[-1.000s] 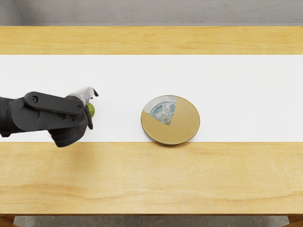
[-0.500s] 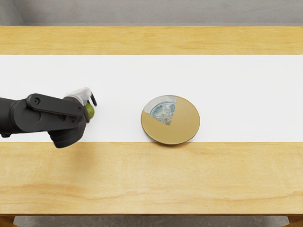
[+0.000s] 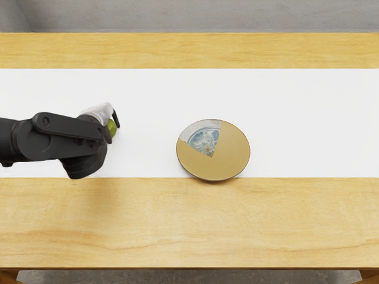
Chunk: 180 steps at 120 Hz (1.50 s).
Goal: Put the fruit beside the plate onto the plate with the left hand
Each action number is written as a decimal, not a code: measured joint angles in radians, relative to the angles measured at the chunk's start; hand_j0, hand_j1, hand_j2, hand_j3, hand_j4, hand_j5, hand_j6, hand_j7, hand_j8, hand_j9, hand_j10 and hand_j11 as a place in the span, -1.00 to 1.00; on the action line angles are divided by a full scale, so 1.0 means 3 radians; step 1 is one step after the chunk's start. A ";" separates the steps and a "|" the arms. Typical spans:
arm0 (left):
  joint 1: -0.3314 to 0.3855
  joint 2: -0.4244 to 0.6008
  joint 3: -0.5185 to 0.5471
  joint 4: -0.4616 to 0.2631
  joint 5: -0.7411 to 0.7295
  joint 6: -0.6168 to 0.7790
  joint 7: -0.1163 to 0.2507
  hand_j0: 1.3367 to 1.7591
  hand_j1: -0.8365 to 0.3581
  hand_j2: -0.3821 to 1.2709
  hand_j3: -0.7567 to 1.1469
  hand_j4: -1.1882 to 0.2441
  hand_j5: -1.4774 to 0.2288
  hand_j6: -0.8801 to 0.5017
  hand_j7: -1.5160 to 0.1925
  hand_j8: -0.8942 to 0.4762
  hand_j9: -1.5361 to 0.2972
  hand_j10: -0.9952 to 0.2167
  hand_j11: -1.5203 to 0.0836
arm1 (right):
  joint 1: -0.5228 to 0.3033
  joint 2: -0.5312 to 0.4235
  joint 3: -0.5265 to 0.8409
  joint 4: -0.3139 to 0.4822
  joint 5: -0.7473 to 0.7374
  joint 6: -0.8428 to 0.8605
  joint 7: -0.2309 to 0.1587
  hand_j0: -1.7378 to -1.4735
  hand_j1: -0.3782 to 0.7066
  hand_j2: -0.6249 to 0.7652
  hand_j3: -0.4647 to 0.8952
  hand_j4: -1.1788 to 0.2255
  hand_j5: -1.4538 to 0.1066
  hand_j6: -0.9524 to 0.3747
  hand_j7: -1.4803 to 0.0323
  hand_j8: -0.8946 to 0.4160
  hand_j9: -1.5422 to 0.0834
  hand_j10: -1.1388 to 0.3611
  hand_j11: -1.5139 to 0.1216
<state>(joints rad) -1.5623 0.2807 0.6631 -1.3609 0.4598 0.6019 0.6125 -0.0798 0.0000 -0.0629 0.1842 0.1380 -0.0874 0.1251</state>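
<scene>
A small green fruit shows as a sliver between the fingers of my left hand, which is shut on it at the left of the white runner. The black arm comes in from the left edge and hides most of the fruit. The round tan plate, with a blue-grey patterned wedge at its upper left, lies on the runner well to the right of the hand. A wide stretch of white separates the hand from the plate. The right arm is out of view.
The wooden table carries a white runner across its middle. Bare wood bands run along the front and the back.
The left hand has closed tighter on the fruit and risen slightly, drifting a little left and up. The plate has not moved.
</scene>
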 joint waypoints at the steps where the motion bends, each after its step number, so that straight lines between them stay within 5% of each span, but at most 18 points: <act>1: -0.0015 0.0000 -0.0002 -0.0004 -0.0002 -0.0005 0.0000 0.41 -0.38 -0.16 -0.14 -0.02 -0.63 -0.04 -0.50 -0.01 -0.52 -0.46 -0.48 | 0.0000 0.0000 0.0000 0.0000 0.0000 0.0000 0.0000 -0.40 -0.87 -0.11 -0.32 0.63 0.81 0.38 0.90 0.31 0.84 0.47 0.80; 64: -0.0545 -0.0038 -0.0674 -0.0247 -0.0452 -0.1047 0.0000 0.38 -0.50 -0.04 -0.20 0.12 -0.79 0.12 -0.61 0.10 -0.61 -0.33 -0.61 | 0.0007 0.0000 0.0004 0.0000 0.0000 0.0000 -0.0002 -0.40 -0.87 -0.11 -0.32 0.63 0.81 0.38 0.90 0.31 0.84 0.47 0.80; 91: -0.0805 -0.0425 -0.0822 -0.0296 -0.0704 -0.1135 -0.0002 0.37 -0.54 0.00 -0.20 0.14 -0.79 0.15 -0.64 0.11 -0.63 -0.30 -0.62 | 0.0010 0.0000 0.0003 0.0000 0.0000 0.0000 -0.0002 -0.40 -0.87 -0.11 -0.32 0.63 0.81 0.38 0.90 0.31 0.84 0.47 0.80; 140: -0.0810 -0.0872 -0.0912 -0.0150 -0.0807 -0.1052 -0.0002 0.36 -0.52 -0.03 -0.20 0.12 -0.78 0.14 -0.64 0.11 -0.64 -0.31 -0.63 | 0.0010 0.0000 0.0004 0.0000 0.0000 0.0000 -0.0003 -0.40 -0.87 -0.11 -0.32 0.63 0.81 0.38 0.90 0.31 0.84 0.47 0.80; 180: -0.0755 -0.0936 -0.0907 0.0039 -0.0759 -0.0858 -0.0005 0.46 -0.16 -0.31 -0.20 -0.04 -0.28 -0.27 -0.20 -0.21 -0.23 -0.52 -0.16 | 0.0010 0.0000 0.0003 0.0000 0.0000 0.0000 -0.0001 -0.40 -0.87 -0.11 -0.32 0.63 0.81 0.38 0.90 0.31 0.84 0.47 0.80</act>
<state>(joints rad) -1.7887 0.0000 0.3911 -1.3494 0.2321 0.3446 0.6110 -0.0767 0.0000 -0.0621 0.1841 0.1381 -0.0873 0.1248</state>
